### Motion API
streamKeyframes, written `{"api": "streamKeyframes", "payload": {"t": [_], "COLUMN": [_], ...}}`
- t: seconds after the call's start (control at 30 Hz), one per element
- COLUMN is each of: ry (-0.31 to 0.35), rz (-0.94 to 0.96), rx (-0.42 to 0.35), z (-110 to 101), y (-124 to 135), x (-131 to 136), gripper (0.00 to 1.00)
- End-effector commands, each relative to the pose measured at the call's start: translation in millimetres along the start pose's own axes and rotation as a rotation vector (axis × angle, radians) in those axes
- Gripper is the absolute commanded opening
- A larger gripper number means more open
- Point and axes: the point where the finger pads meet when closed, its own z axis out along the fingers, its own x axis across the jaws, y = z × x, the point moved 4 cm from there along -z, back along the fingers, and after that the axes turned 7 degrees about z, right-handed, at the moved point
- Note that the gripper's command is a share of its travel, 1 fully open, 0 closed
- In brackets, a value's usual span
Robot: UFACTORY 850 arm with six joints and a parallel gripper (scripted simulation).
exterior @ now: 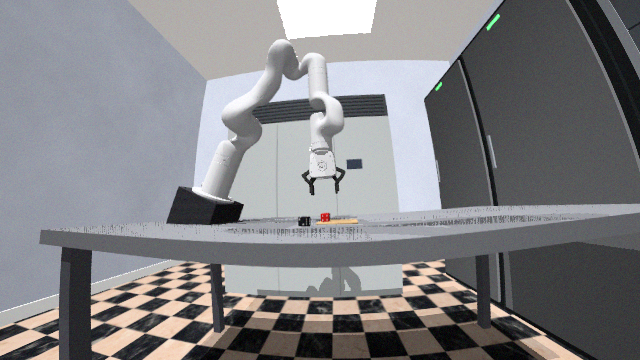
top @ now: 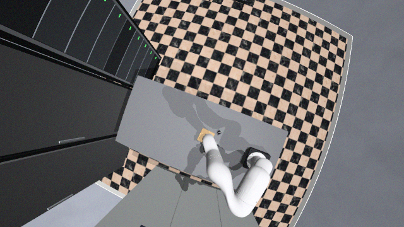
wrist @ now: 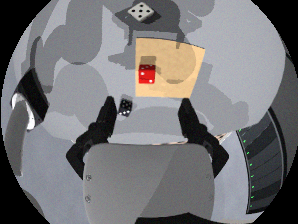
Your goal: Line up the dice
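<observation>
The mat (top: pixel 206 130) (exterior: pixel 350 221) (wrist: pixel 182 87) lies flat on the table. A red die (exterior: pixel 325 217) (wrist: pixel 147 75) sits on it, close to its base-side edge; its brighter face shows two pips in the wrist view. A black die (top: pixel 219 132) (exterior: pixel 304 220) (wrist: pixel 125 107) lies off the mat on the base side; several white pips show. A white die (wrist: pixel 141 11) showing five pips lies off the mat, beyond its far edge in the wrist view; it is hidden in the top and exterior views. My gripper (exterior: pixel 324 192) (wrist: pixel 147 104) is open and empty, high above the red die and mat.
The robot's black base block (top: pixel 249 157) (exterior: pixel 200 210) (wrist: pixel 34 97) stands on the table (top: pixel 158 126) (exterior: pixel 425 235). The arm covers part of the mat in the top view. Dark cabinets (top: pixel 57 94) (exterior: pixel 550 125) stand beyond the table end opposite the base.
</observation>
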Motion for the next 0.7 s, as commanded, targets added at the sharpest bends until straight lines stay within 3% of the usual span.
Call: {"api": "streamKeyframes", "payload": {"t": [0.0,0.47,0.67], "ry": [-0.024,-0.025,-0.048], "rz": [0.0,0.003,0.115], "rx": [0.017,0.017,0.016], "z": [-1,-1,2], "y": [1,2,30], "x": [2,2,-11], "gripper": [1.0,1.0,1.0]}}
